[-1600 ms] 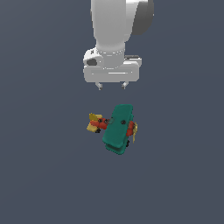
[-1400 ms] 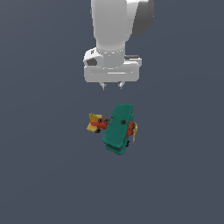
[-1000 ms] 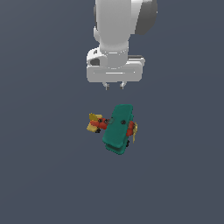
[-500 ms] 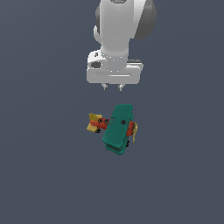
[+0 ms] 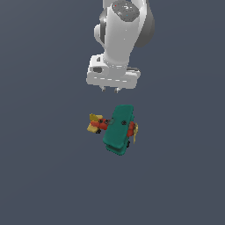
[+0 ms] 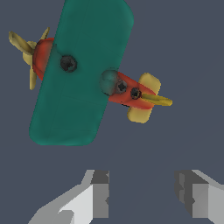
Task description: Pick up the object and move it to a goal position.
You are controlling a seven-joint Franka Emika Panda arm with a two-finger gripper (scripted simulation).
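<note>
My tool (image 5: 110,89) hangs above the plane (image 5: 116,128), clear of it, with nothing between the fingers. In the wrist view the two fingers (image 6: 99,192) stand apart, a gap of bare counter (image 6: 144,192) between them, so the tool is only partly open and holds nothing. The plane lies on the counter (image 5: 44,176), directly under my wrist in the exterior view and a little toward that view's lower edge. Its broad teal wing (image 6: 78,74) runs slantwise across the red body (image 6: 127,92). The yellow tail fins (image 5: 93,123) point to the exterior view's left, and the yellow propeller (image 5: 135,131) sits at the other end, toward the exterior view's right. From the wrist camera I see the wing from above, a dark stud on its upper face, the red nose (image 6: 43,56) peeking out past one long edge and the tail sticking out past the other. The plane looks level on the counter. Whether my fingers line up across the body or across the wing, I cannot tell from here.
</note>
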